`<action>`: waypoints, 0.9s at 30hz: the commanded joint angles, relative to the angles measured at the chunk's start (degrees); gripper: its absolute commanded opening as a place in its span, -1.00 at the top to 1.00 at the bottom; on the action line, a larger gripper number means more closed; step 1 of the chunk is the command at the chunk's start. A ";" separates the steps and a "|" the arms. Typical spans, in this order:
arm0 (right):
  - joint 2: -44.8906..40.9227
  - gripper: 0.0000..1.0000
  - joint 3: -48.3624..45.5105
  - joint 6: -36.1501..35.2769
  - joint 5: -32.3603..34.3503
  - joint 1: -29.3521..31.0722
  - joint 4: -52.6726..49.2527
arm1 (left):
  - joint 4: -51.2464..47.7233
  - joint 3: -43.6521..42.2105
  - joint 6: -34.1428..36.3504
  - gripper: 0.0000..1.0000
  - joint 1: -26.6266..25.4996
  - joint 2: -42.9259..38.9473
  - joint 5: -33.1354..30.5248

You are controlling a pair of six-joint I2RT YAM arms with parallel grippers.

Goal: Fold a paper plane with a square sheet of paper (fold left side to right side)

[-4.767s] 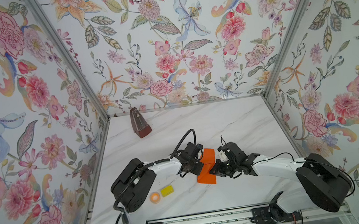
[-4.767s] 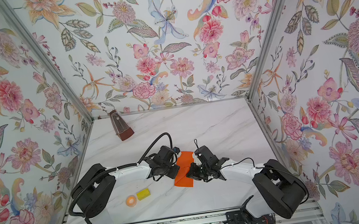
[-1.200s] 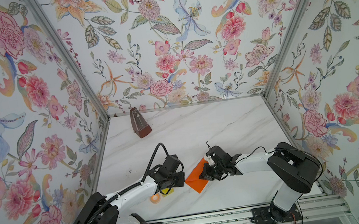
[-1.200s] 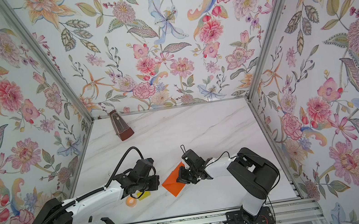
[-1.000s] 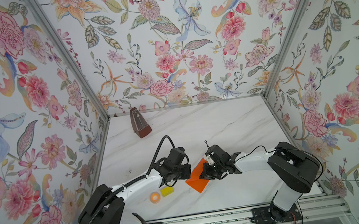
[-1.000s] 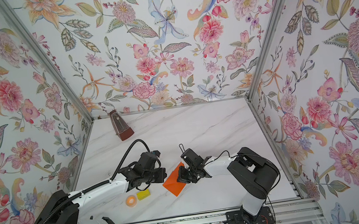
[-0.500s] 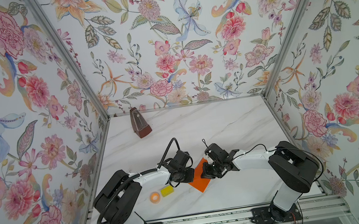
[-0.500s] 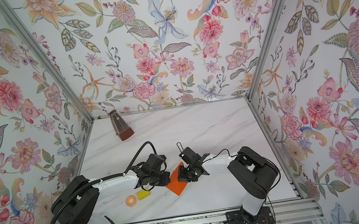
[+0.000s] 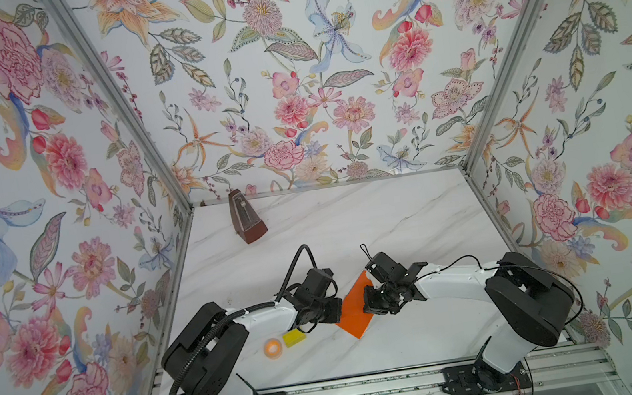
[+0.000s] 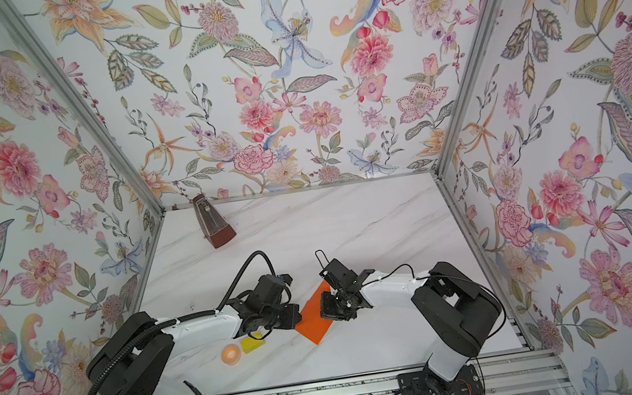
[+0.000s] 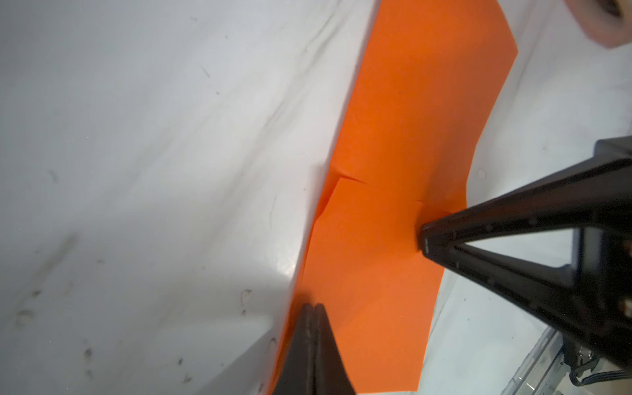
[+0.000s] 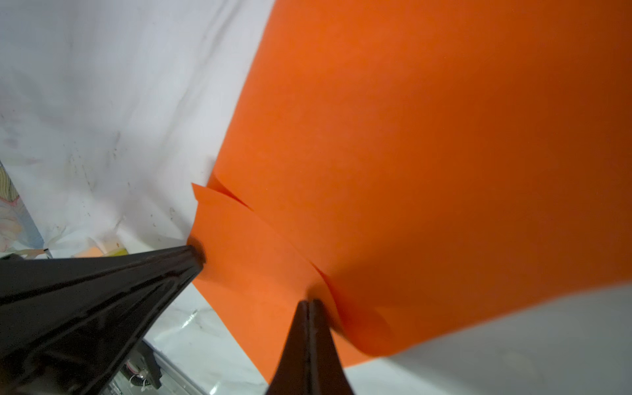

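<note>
Paper (image 9: 354, 314) between left hand (image 11: 313, 307); right hand (image 12: 309, 302)

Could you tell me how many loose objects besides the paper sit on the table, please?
3: a metronome at the back left; a tape ring and a yellow block side by side at the front left. More may be hidden.

You have open table (image 9: 392, 217) behind and right of the square sheet of paper (image 9: 353, 313); yellow block (image 9: 293, 337) and tape ring (image 9: 273, 347) obstruct near-left, metronome (image 9: 245, 223) back-left.
</note>
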 commanded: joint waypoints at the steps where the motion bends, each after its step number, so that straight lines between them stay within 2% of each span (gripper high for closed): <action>1: -0.82 0.97 -4.50 -1.95 8.01 -2.22 -11.81 | -7.85 -3.47 -0.22 1.00 0.56 2.55 -2.02; 7: -4.39 0.97 -8.04 -2.67 10.12 -5.13 -14.20 | -7.83 -3.10 -0.35 1.00 0.74 2.23 -1.37; 11: -9.48 0.97 -5.88 -1.34 8.90 -4.79 -15.47 | -6.77 -3.27 -1.48 1.00 0.60 1.49 -0.64; 15: -13.47 0.88 -4.31 5.71 2.67 -1.21 -5.83 | -5.55 -3.84 -2.91 1.00 0.67 0.37 -0.55; 17: -11.96 0.86 -3.83 9.06 -0.04 0.67 -0.02 | -5.05 -3.93 -3.45 1.00 0.62 0.00 -0.46; 21: -6.15 0.85 -0.97 12.08 -0.95 3.21 5.96 | -4.38 -4.41 -4.34 1.00 0.41 -0.31 -0.46; 27: -0.36 0.88 0.88 12.36 -0.05 3.74 7.86 | -4.34 -4.86 -5.22 1.00 0.08 -0.72 -0.68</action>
